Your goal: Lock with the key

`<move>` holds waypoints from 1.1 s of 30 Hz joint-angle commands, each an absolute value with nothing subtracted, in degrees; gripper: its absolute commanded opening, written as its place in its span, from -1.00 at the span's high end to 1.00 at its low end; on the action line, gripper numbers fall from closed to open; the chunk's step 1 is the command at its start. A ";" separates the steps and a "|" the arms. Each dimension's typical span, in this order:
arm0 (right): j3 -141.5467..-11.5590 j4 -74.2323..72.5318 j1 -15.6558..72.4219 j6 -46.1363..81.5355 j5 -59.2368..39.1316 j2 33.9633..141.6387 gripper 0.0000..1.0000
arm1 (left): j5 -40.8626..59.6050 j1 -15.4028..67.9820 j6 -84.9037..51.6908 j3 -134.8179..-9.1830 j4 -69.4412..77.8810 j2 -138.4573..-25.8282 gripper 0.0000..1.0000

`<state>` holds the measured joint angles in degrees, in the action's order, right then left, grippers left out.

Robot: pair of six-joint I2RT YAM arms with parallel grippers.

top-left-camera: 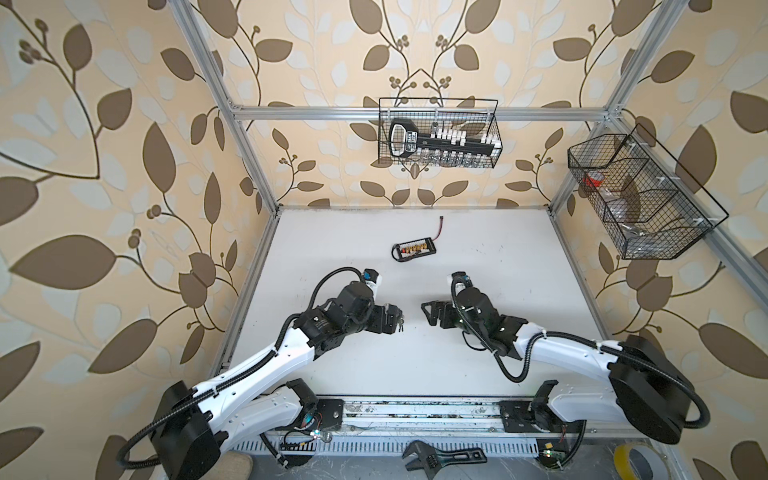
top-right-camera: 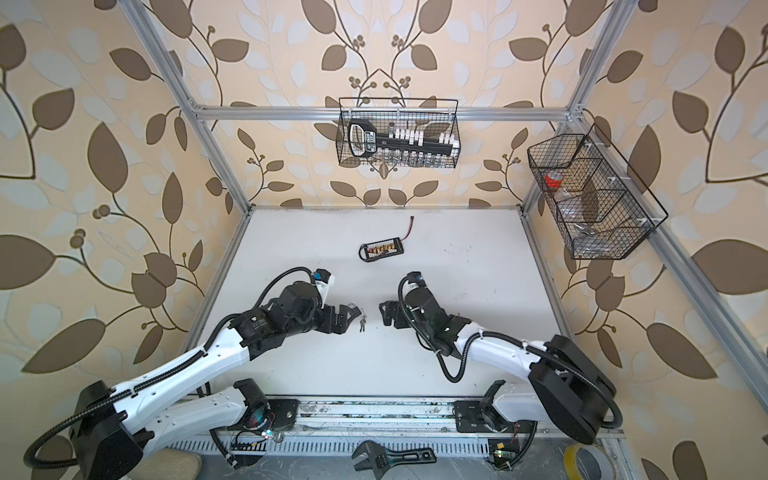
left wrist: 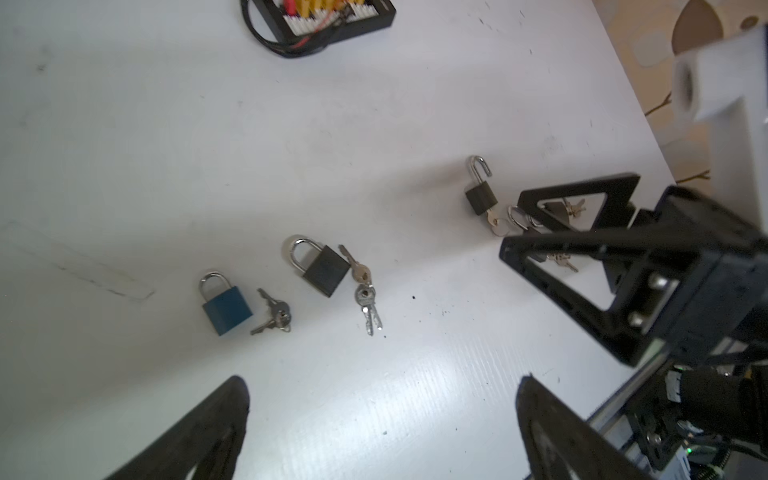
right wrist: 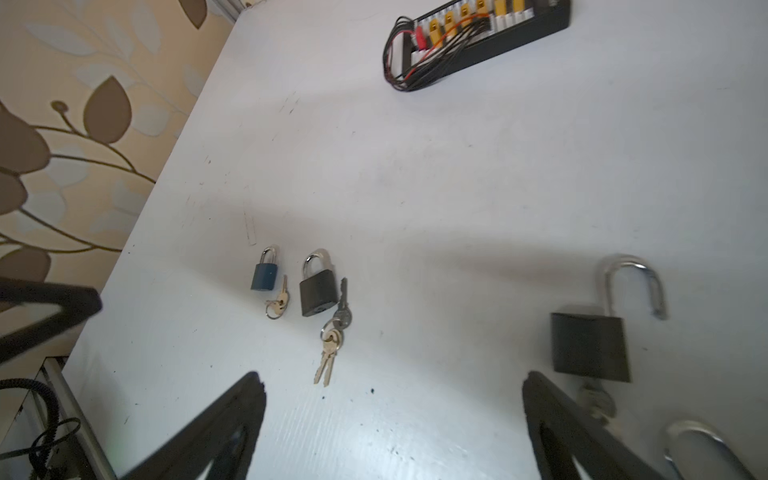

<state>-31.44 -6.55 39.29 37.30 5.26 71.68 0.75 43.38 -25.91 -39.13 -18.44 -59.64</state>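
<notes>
White matte desk [top-left-camera: 478,257], scuffed and speckled. In both top views the arms sit low over it, tips facing each other across the middle. Jaws of left gripper [left wrist: 386,428] are spread wide, with bare desk between them. Jaws of right gripper [right wrist: 395,424] are spread wide too, pinching nothing.

Open padlock [right wrist: 590,345]: boxy black body, chrome U shackle swung out with one end free. It lies flat just beside the right gripper. A key [right wrist: 596,399] sticks out of its base, blurred.

Shut padlock [right wrist: 318,291]: black, rounded corners, shackle seated, key bunch [right wrist: 332,340] on a ring just beside it. Blue padlock [right wrist: 264,276]: smaller, shut, brass-toned keys [right wrist: 277,305] alongside. These two lie side by side, well apart from the open one.

Another chrome shackle [right wrist: 698,440] shows at the frame edge, body hidden. Black connector board [right wrist: 478,37] with yellow plugs and red/black wires lies farther back
</notes>
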 commanded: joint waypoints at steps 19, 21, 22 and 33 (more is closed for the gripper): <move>-50.06 23.41 31.52 19.30 6.19 90.23 -0.14 | -0.60 49.40 -32.83 -40.37 -2.77 -69.43 -0.98; -50.90 23.62 32.32 19.54 7.60 91.66 -0.13 | -0.87 49.09 -33.14 -39.60 -2.98 -68.46 -0.98; -51.42 23.77 32.62 19.58 8.11 92.55 -0.13 | -0.96 48.96 -33.30 -39.23 -3.13 -68.00 -0.98; -56.26 26.00 35.86 19.50 13.99 99.73 0.04 | -1.41 48.52 -33.28 -37.89 -4.38 -65.65 -0.97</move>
